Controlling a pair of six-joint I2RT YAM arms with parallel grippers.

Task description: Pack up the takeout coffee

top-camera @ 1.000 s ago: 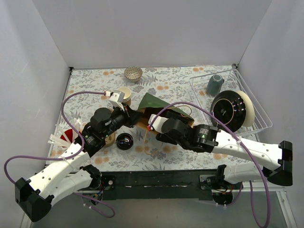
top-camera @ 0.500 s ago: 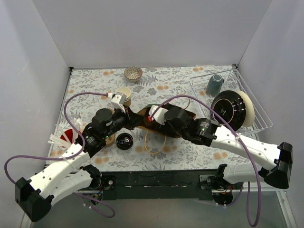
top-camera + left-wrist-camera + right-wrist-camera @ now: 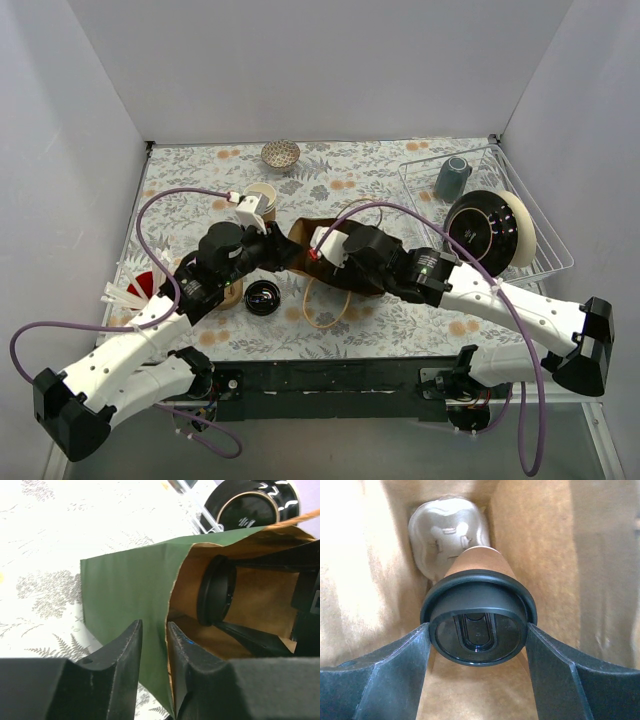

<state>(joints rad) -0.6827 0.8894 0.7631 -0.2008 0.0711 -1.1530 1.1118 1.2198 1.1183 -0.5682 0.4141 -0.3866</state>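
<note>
Top external view: we see a floral tabletop (image 3: pixel 380 165) inside white walls (image 3: pixel 330 65); right jaws grip the takeout coffee (image 3: pixel 477 625), left jaws slightly parted astride the green bag (image 3: pixel 125 585) edge.

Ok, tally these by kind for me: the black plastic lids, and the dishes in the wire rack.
Black lids: 2 (one on the takeout coffee inside the green bag, one spare lid on the table)
Grey-blue mug: 1
Black dish: 1
Cream plate: 1
Total: 5

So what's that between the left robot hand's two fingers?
The green paper bag's edge sits between the left gripper's fingers in the left wrist view, by the bag's opening.
</note>
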